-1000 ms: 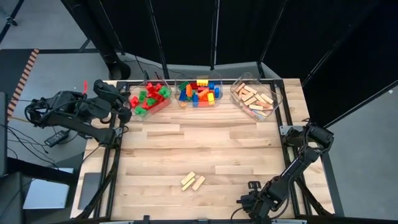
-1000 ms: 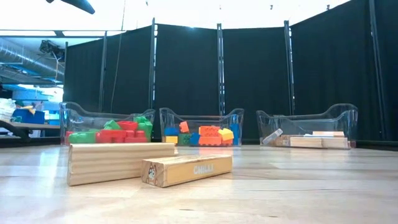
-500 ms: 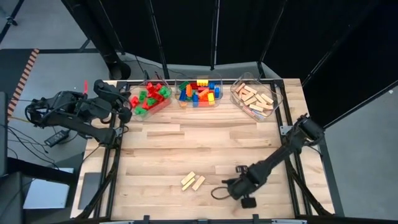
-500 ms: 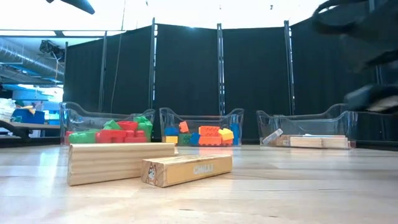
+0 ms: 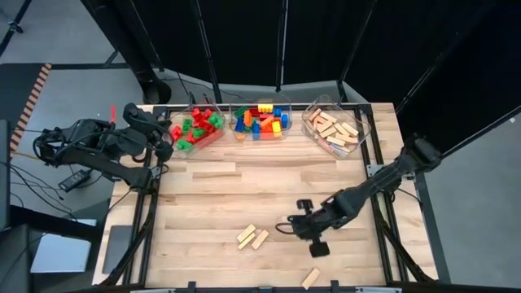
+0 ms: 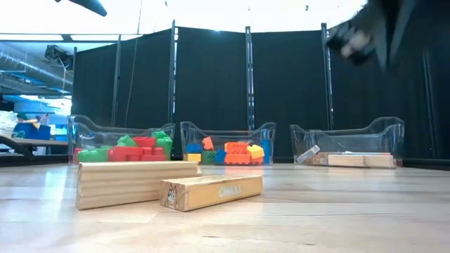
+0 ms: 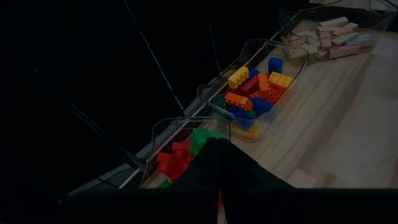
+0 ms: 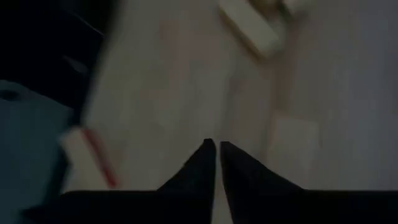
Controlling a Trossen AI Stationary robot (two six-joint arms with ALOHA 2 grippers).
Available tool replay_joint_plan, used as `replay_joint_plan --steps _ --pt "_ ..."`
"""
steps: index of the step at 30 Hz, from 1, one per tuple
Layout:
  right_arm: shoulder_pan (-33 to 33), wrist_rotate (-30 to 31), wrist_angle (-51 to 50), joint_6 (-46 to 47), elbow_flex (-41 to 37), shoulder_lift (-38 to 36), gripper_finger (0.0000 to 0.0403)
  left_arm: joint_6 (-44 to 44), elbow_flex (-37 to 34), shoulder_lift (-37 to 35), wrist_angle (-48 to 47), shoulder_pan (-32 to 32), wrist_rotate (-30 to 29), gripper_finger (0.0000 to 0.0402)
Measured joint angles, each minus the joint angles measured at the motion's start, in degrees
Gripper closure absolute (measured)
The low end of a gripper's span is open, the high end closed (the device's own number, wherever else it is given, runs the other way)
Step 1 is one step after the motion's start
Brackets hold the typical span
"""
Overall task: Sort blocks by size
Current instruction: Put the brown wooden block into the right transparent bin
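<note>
1. The counter (image 5: 244,191) is a pale wooden top; most of its middle lies bare between the far row of bins and the near edge.
2. Three clear bins stand side by side along the far edge. The left bin (image 5: 195,129) holds red and green blocks (image 5: 191,130), the middle bin (image 5: 261,122) mixed coloured bricks (image 5: 262,122), and the right bin (image 5: 334,129) tan wooden bars (image 5: 335,130).
3. Three wooden bars (image 5: 252,238) lie close together on the near half of the counter, a little left of centre, with open wood on every side. In the low view they fill the left foreground.
4. One more wooden bar (image 5: 310,278) lies at the very near edge, right of centre, well apart from the three.
5. The right gripper (image 5: 295,228) hangs over the near-middle of the counter, just to the right of the three bars and apart from them. In its wrist view the jaws are pressed together to a thin slit with nothing between them. The right arm stretches back to the counter's right edge.
6. The left gripper (image 5: 167,134) waits at the far left corner, beside the left bin. Its jaws are pressed together and hold nothing.
7. The strip of counter in front of the bins is open from left edge to right edge.
</note>
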Motion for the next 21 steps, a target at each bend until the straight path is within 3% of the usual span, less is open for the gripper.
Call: replay_joint_plan --steps 5,14,17,21 --pt "4.6 -4.3 5.3 -6.7 2.4 0.6 0.0294 0.0 0.0 0.0 0.0 0.0 0.0 0.0397" --pt "11.4 -9.8 2.2 -10.7 10.5 16.5 0.0095 0.1 0.0 0.0 0.0 0.0 0.0 0.0397" --pt "12.6 -10.2 1.5 -10.8 13.4 20.9 0.0061 0.2 0.0 0.0 0.0 0.0 0.0 0.0397" --pt "14.3 -10.3 1.5 -10.8 15.3 24.0 0.0054 0.4 0.0 0.0 0.0 0.0 0.0 0.0397"
